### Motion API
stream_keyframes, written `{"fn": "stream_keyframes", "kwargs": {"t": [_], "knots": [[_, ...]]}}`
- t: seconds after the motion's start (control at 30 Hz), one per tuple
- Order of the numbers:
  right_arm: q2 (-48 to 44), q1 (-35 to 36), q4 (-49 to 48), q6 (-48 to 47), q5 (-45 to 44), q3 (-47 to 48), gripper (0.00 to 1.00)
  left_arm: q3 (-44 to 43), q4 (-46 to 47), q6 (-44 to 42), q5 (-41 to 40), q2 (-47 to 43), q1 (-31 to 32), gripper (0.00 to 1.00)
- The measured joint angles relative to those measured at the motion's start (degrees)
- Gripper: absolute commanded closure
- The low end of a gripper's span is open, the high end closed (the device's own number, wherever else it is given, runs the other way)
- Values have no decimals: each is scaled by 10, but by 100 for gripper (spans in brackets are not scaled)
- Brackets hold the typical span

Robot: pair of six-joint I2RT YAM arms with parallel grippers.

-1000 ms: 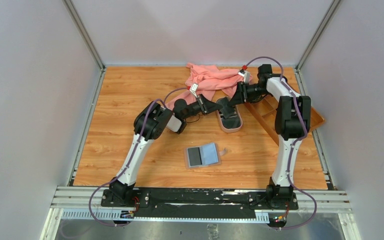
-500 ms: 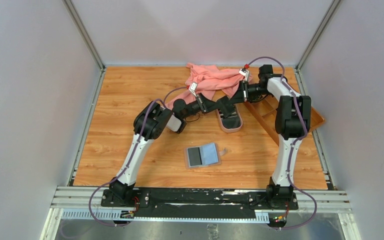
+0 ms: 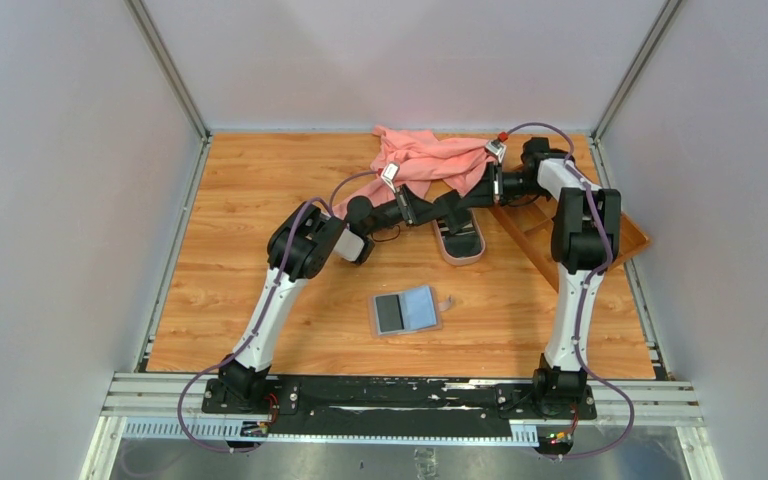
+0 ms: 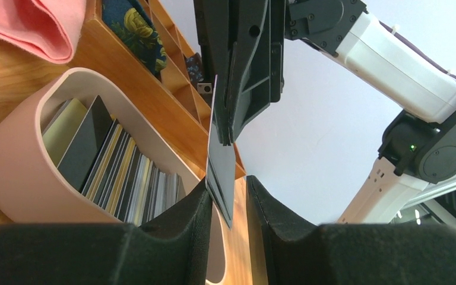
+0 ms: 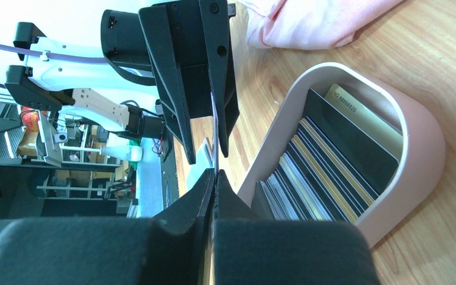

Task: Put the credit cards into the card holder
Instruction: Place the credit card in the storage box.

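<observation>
Tabletop (image 3: 230, 260): wood-grain board between pale walls, with both arms reaching from its near edge toward the rear centre.

Pink cloth (image 3: 425, 160): crumpled at the rear, its near edge just beside the two wrists.

Compartment tray (image 3: 528, 232): brown wood, set at an angle on the right and partly covered by the right arm. In the left wrist view one cell holds dark blue material with yellow flowers.

Oval tray (image 3: 460, 262): pink-walled, near the centre, directly below the meeting hands and just left of the compartment tray.

Card holder (image 3: 406, 311): lying open and flat on the tabletop, nearer the arm bases than the oval tray and well apart from both hands. One dark panel and one grey-blue panel face up.

Credit cards (image 4: 119, 172): a row standing on edge inside the oval tray, black, pale and gold-edged.

Left hand (image 4: 224, 196): fingers parted narrowly, one on each side of the lower end of the held card, with a gap showing on at least one side.

Right hand (image 5: 214, 181): fingers pressed together, pinching the held card at its other end.

Held card (image 4: 219, 166): dark, edge-on, raised above the oval tray between the two facing hands.
</observation>
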State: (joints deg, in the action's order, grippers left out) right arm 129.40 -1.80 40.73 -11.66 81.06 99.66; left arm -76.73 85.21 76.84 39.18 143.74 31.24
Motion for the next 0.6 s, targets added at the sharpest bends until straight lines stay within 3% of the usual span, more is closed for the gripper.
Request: {"fn": "stream_keyframes", "kwargs": {"t": [0.43,0.6], "knots": [[0,-17,0,7,13,2,100,-6,0,16,7,0,-2,83],[0,-17,0,10,16,2,100,-9,-1,20,7,0,-3,100]]}}
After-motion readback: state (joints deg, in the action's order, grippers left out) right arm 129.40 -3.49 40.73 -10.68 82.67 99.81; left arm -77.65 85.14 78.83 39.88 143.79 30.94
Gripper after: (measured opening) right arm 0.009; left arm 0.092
